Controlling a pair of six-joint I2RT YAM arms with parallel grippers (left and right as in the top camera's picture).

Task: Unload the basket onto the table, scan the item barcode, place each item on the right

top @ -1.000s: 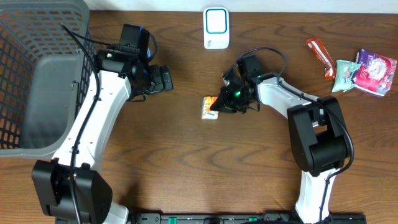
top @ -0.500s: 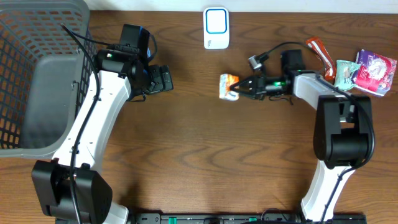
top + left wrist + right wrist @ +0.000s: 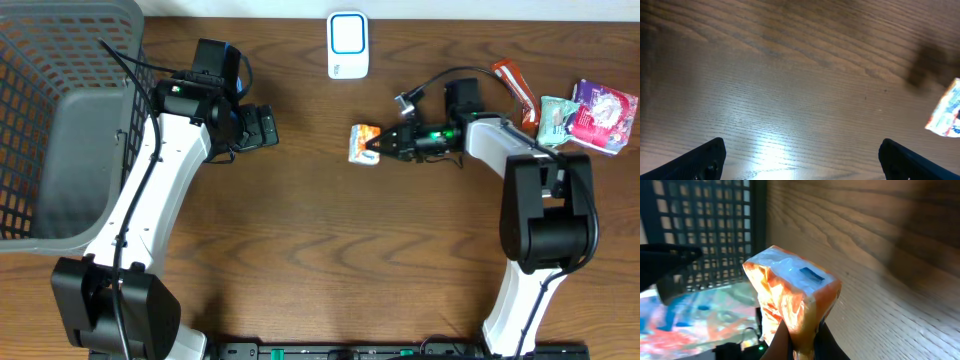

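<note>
The item is an orange and white snack packet (image 3: 364, 143). My right gripper (image 3: 383, 145) is shut on its end and holds it out to the left, below a white and blue scanner (image 3: 347, 45) at the back edge. In the right wrist view the packet (image 3: 792, 297) stands up from the pinched gripper (image 3: 800, 342), with a small dark label on its top face. My left gripper (image 3: 262, 127) hovers open left of centre with nothing in it. Its wrist view shows the gripper (image 3: 802, 160) spread wide over bare wood and the packet (image 3: 946, 111) at the right edge.
A grey mesh basket (image 3: 60, 120) fills the far left and also shows behind the packet as the basket (image 3: 715, 225). At the back right lie a red sachet (image 3: 512, 80) and two more snack packets (image 3: 590, 112).
My right gripper has carried the packet from the table's middle up and to the right, nearer the scanner, then settled slightly back left. The left arm has not moved.
</note>
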